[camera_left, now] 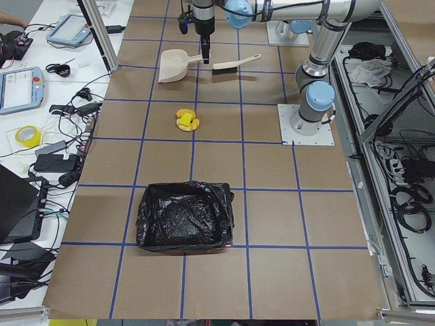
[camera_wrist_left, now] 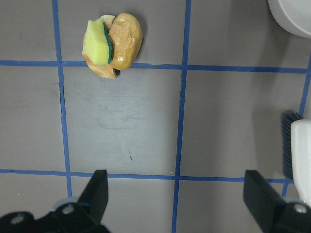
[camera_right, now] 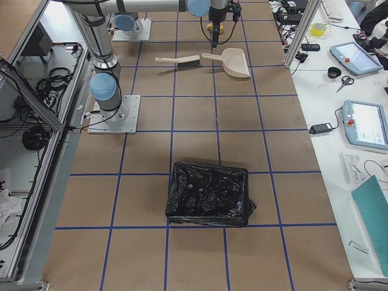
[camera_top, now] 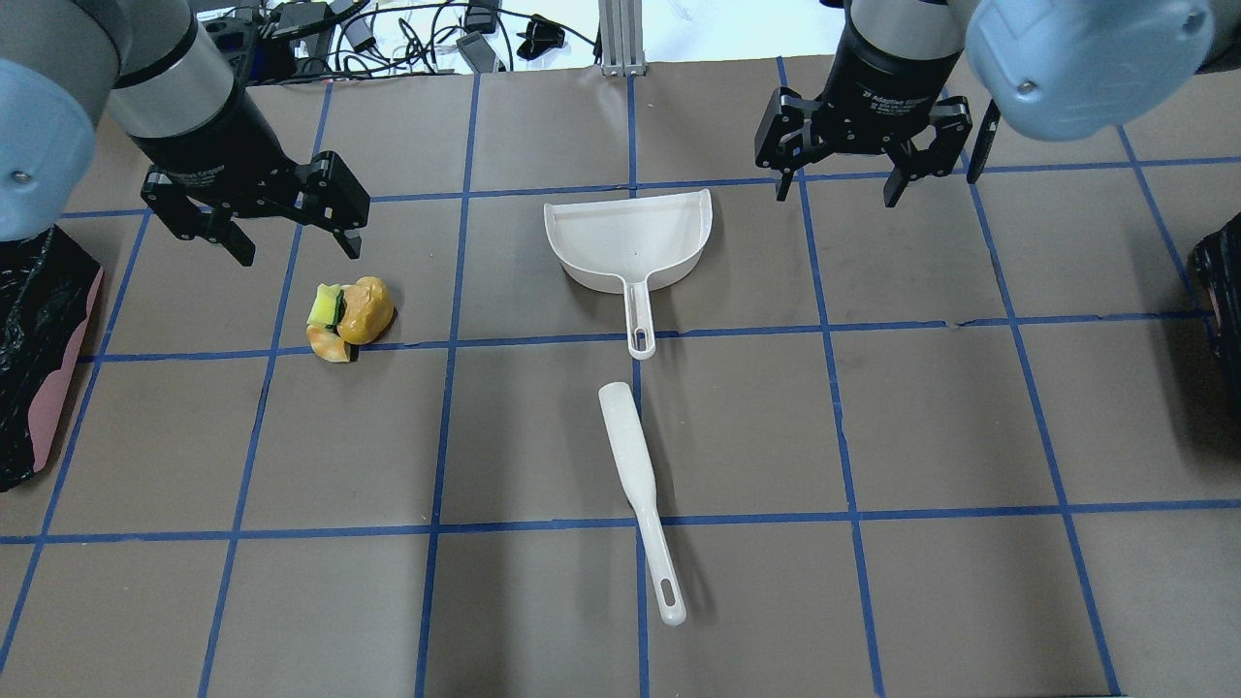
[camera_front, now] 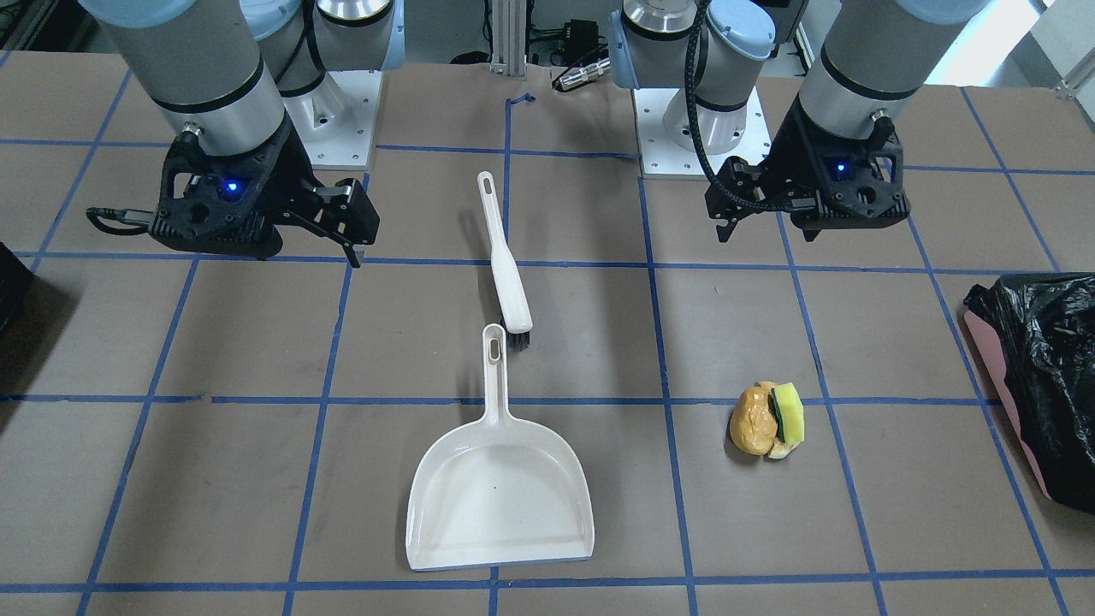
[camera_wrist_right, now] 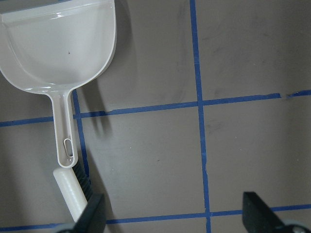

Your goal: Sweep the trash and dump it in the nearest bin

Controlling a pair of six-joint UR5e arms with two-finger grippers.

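Observation:
The trash, a yellow-orange lump with a green and yellow sponge piece, lies on the table at the left; it also shows in the left wrist view. My left gripper hangs open and empty just beyond it. The white dustpan lies mid-table, its handle pointing at the white brush. My right gripper is open and empty, to the right of the dustpan. The bin, pink-sided with a black bag, stands at the left edge, close to the trash.
A plain dark bagged container sits at the table's right edge. Blue tape lines grid the brown table. Cables and devices lie beyond the far edge. The arm bases stand at the robot's side.

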